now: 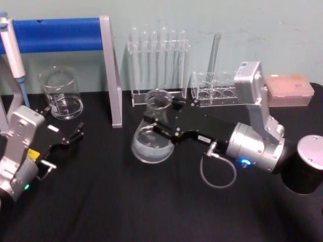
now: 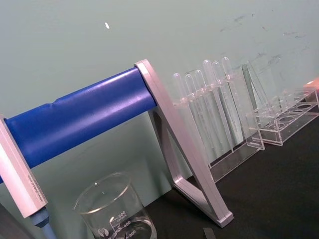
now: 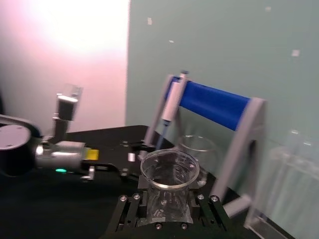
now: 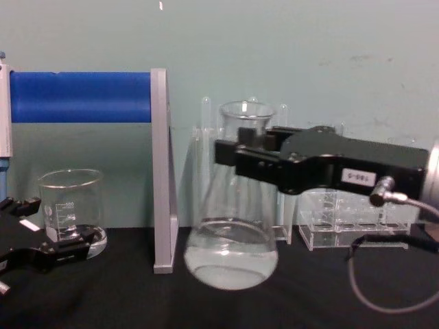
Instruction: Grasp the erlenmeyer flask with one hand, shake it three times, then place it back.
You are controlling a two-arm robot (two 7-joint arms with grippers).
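The erlenmeyer flask (image 1: 151, 143) is clear glass with a little liquid in its wide base, and it is held up over the table's middle, tilted. My right gripper (image 1: 162, 115) is shut on its neck just under the flared rim. From the chest view the black jaws of the right gripper (image 4: 236, 154) clamp the flask (image 4: 230, 240) from the right. The base does not touch the black cloth. The right wrist view looks down on the flask's rim (image 3: 169, 172) between the right gripper (image 3: 169, 211). My left gripper (image 1: 75, 135) rests open at the left, near the table.
A glass beaker (image 1: 63, 93) stands at the back left beneath a blue-barred stand (image 1: 55, 34) that holds a pipette (image 1: 12, 55). Behind the flask are a test tube rack (image 1: 159, 65) and a second clear rack (image 1: 214, 91). A pink box (image 1: 288, 91) sits at the right.
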